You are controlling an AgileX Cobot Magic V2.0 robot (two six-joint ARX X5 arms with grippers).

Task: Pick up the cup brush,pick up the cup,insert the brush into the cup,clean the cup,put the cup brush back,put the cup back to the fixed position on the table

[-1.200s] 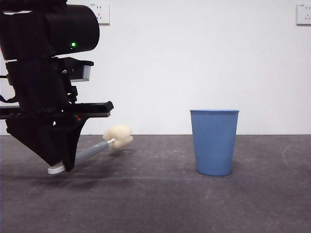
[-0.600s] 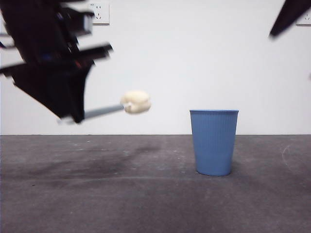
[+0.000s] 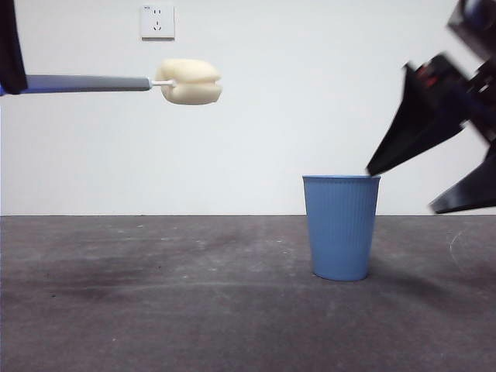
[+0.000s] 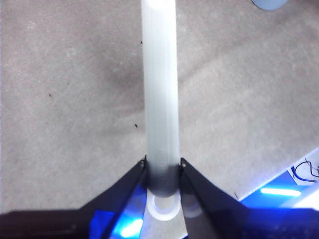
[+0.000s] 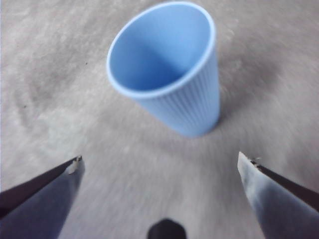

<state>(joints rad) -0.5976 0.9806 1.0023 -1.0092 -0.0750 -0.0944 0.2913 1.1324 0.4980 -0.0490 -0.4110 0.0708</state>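
While the left gripper [image 4: 163,172] clamps the brush [image 3: 116,82] aloft, your right gripper [image 5: 159,172], jaws wide apart, nears the upright cup [image 3: 342,226] on the table [image 3: 155,310]: light, probably flexible plastic, so grip mid-wall gently.

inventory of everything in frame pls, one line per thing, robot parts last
cup brush: 1, grey handle with cream-yellow sponge head, held level in the air high above the table, well apart from the cup
cup: 1, blue, ribbed, upright on the table, empty inside by the right wrist view
table: 1, dark grey, scuffed
wall socket: 1, white, on the white wall behind
left gripper: 1, black, jaws shut on the brush handle near its white looped end
right gripper: 1, black, jaws wide open, above and beside the cup, not touching it
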